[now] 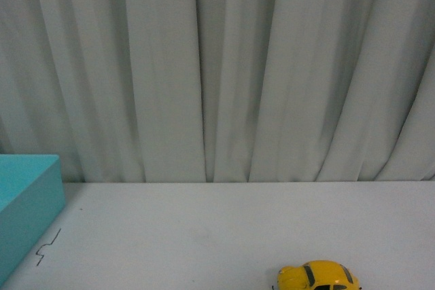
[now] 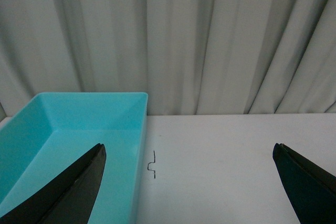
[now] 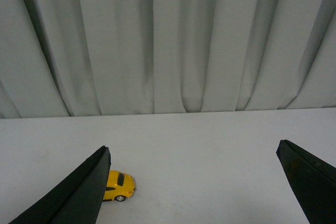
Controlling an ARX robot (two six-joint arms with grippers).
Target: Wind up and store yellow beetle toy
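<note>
- The yellow beetle toy sits on the white tabletop, at the near edge of the front view and right of centre. The frame cuts off its lower part.
- In the right wrist view the toy stands on its wheels, with one end hidden behind a dark finger.
- The right tool is spread wide with nothing between its fingers, and it is not touching the toy.
- The left tool is also spread wide and empty. One of its fingers shows in front of the turquoise box.
- The box is open-topped and stands at the far left of the tabletop, well apart from the toy.
- A small dark squiggle marks the tabletop just beside the box.
- A pale pleated curtain hangs behind the tabletop.
</note>
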